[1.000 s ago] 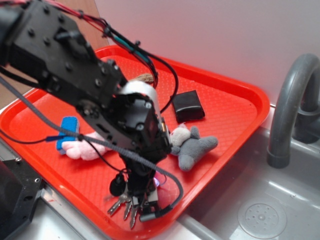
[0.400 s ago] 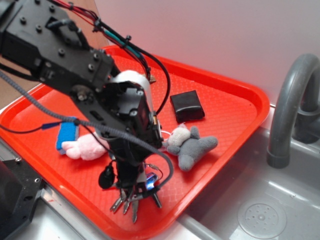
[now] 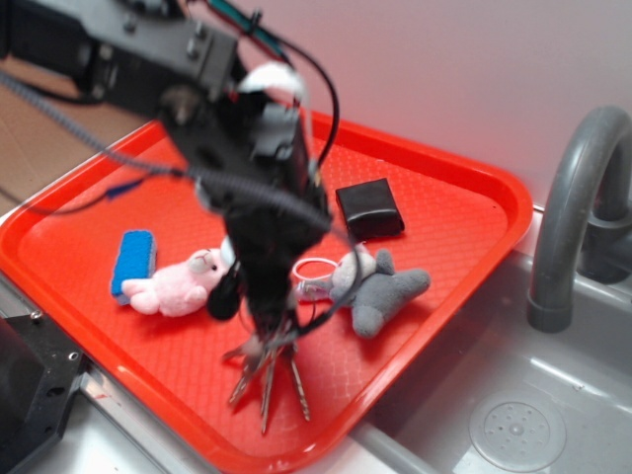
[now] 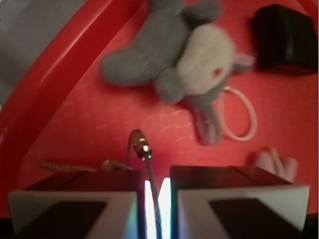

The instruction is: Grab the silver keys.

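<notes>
Only from my exterior view can I see the bunch of small silver metal keys (image 3: 267,373) fanned out and hanging blade-down from the black claw (image 3: 269,336), their tips at or just above the floor of the red plastic tray (image 3: 464,212) near its front edge; I cannot tell whether they touch. From the wrist view I get what the outside camera hides: the two pale pads (image 4: 75,209) stand almost together, with only a bright sliver between them, and a thin wire ring (image 4: 142,154) runs up out of that sliver and curls over in front, so I read the claw (image 4: 153,199) as pinched narrow on the keys' ring. A key blade (image 4: 75,166) pokes out to the left just ahead of the pads. On the tray lie a grey plush toy (image 3: 380,291) with a white loop (image 3: 314,269), just behind and to the right of the claw, a pink plush toy (image 3: 178,286) to its left, a blue sponge-like block (image 3: 132,259) nearer the left edge, and a flat black case (image 3: 369,207) toward the back. Beside the tray's right edge, a grey sink basin (image 3: 533,415) with a curved grey tap (image 3: 573,207).
</notes>
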Robot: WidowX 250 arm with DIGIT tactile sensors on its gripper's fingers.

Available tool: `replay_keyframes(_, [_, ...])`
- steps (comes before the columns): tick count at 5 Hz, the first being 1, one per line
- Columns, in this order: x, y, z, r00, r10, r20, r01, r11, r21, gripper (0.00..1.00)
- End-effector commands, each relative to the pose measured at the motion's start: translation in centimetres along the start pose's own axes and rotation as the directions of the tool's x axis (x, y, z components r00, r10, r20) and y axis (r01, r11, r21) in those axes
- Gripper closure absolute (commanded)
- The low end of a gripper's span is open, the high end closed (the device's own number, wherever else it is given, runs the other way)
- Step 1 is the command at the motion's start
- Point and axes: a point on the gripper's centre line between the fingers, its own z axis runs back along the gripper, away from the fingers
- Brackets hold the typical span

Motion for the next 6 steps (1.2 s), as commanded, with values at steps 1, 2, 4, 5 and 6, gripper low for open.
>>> replay_keyframes(1, [0.6,6.8,9.8,0.904,0.427,-0.033,-0.426,0.904,0.025,1.00])
replay_keyframes(2, [-2.0,9.9,13.7,0.856,0.514,-0.060,-0.513,0.858,0.033,1.00])
replay_keyframes(4, [-4.2,12.9,17.0,0.887,0.461,0.019,-0.459,0.878,0.134,1.00])
replay_keyframes(5, [-3.3,13.7,17.7,0.879,0.476,0.030,-0.475,0.869,0.141,1.00])
replay_keyframes(6, [-2.1,14.7,17.6,0.906,0.416,0.077,-0.423,0.898,0.118,1.00])
